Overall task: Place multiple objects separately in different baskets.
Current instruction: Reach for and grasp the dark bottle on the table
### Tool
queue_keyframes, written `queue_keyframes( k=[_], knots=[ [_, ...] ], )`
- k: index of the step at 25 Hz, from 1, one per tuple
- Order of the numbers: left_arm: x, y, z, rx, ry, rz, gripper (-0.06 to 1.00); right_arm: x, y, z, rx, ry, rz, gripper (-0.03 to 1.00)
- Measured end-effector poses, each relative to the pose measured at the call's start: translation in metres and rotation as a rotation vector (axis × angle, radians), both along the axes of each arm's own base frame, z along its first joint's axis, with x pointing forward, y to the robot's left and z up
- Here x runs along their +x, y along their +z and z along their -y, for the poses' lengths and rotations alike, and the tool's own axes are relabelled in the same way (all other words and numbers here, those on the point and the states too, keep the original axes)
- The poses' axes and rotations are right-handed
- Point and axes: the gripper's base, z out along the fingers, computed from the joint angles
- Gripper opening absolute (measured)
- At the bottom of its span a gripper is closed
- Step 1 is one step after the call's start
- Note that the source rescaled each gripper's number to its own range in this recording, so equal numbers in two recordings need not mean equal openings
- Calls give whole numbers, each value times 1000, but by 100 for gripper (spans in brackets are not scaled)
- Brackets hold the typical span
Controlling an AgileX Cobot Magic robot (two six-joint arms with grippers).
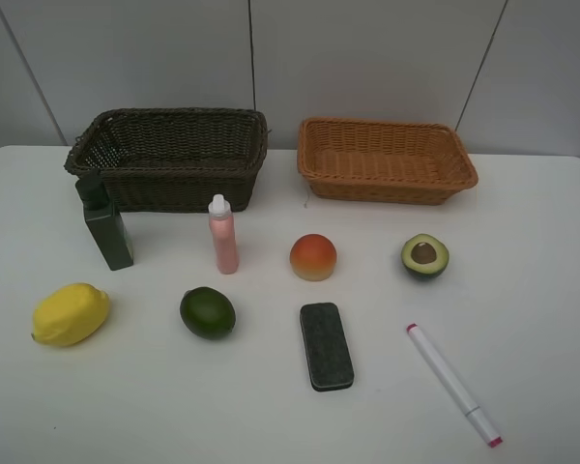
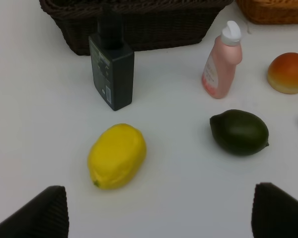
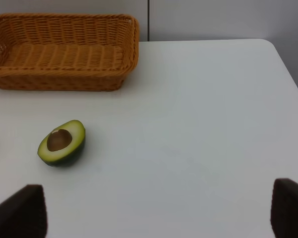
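Left claw (image 2: 159, 218) and right claw (image 3: 154, 213) gape empty as every item sits on the bench (image 1: 541, 290) outside the brown basket (image 1: 184, 179) and tan basket (image 1: 387, 184), where an off-centre pinch could roll the lemon (image 2: 116, 156) or topple the pump bottle (image 2: 111, 72).

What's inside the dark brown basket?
Nothing shows inside the dark brown basket: only its woven inner walls are visible. Its tall front wall covers most of the bottom, so something small lying low there would be hidden.
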Motion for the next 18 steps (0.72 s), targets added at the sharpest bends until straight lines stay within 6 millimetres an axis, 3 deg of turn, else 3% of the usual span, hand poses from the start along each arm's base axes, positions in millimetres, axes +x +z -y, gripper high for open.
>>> queue_keyframes(
  k=[13,18],
  knots=[
    [1,2,-3,25,23,14,92,0,0,0,-1,-1,0,99],
    [34,5,-6,70,109,-151,92,0,0,0,-1,-1,0,99]
  ],
)
